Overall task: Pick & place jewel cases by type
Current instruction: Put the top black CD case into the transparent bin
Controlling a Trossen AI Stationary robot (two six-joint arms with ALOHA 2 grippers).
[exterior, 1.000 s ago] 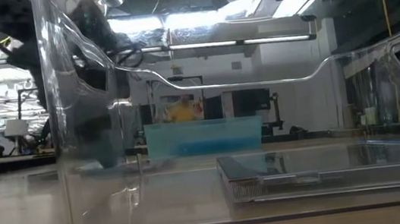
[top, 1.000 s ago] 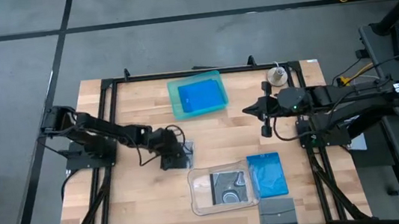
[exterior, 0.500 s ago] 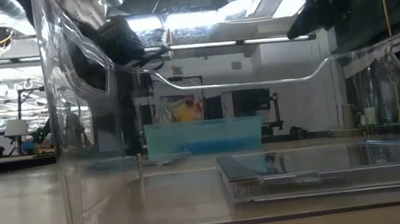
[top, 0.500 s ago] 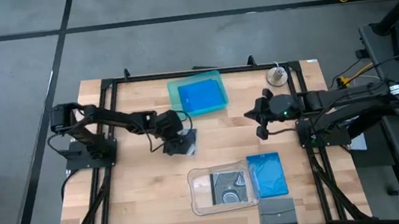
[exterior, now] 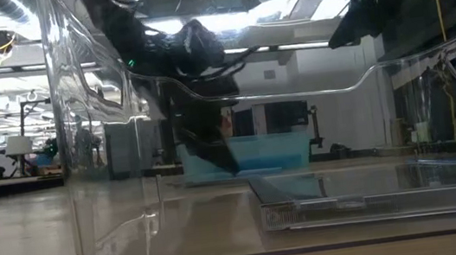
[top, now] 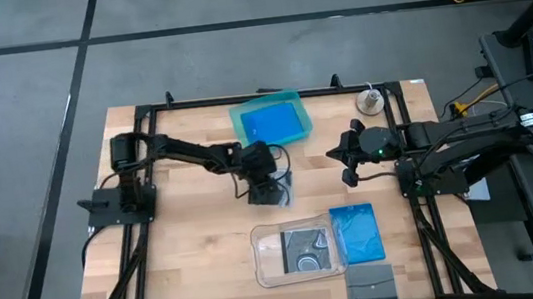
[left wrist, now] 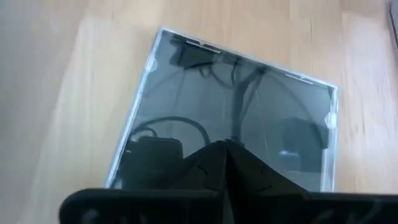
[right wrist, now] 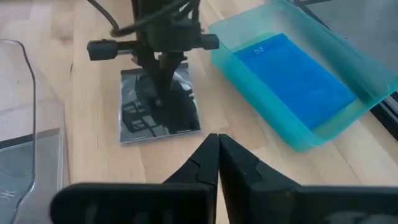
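Observation:
A dark grey square jewel case (top: 276, 191) lies flat on the table's middle, seen close in the left wrist view (left wrist: 236, 106) and the right wrist view (right wrist: 158, 121). My left gripper (top: 268, 177) stands over it, shut, fingers pointing down (right wrist: 160, 99). My right gripper (top: 341, 157) hovers to the case's right, shut (right wrist: 217, 142), touching nothing. One blue case (top: 271, 123) lies in the teal tray (top: 239, 122). Another blue case (top: 356, 232) lies on the table beside the clear tray (top: 262, 256), which holds grey cases (top: 305, 251). My left gripper presses its shut fingertips (right wrist: 158, 98) down on the top face of the grey case near its middle (right wrist: 163, 111), coming from above. It does not pinch an edge. The case lies flat on the wood.
The teal tray (right wrist: 292, 134) sits at the far edge, just beyond the grey case. The clear tray's wall (exterior: 67, 165) fills the low view, at the near edge. A small round object (top: 371, 102) rests at the far right. Bare wood lies left of the case.
My left gripper has travelled toward the table's right, staying shut, and the grey case has slid along the table with it toward the centre. The teal tray has shifted a little to the right. My right gripper moved down early on, then held still.

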